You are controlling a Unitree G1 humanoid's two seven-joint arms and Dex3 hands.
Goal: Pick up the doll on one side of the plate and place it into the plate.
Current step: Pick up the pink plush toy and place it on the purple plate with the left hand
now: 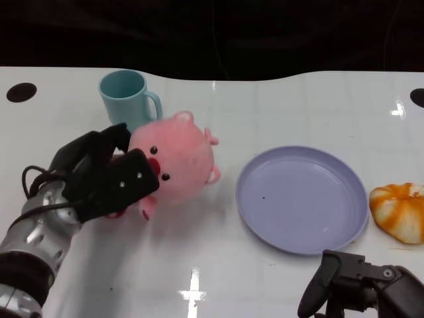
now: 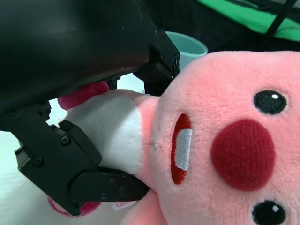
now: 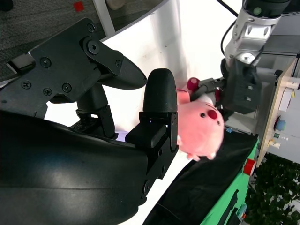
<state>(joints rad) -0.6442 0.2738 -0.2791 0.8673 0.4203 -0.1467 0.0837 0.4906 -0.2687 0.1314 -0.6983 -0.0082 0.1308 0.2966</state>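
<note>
Left hand [image 1: 106, 175] grips our pink pig doll [image 1: 177, 164], clear of the purple plate [image 1: 301, 199]; transfer and release remain. Right hand [image 1: 361, 281] rests empty, fingers together.

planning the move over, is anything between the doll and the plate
Nothing visible. The left hand holds the doll, and bare table lies between it and the empty plate. The cup stands behind the doll, off that path.

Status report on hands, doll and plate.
Left hand grips pink doll. Right hand closed, idle. Plate empty, path clear; mug behind.
</note>
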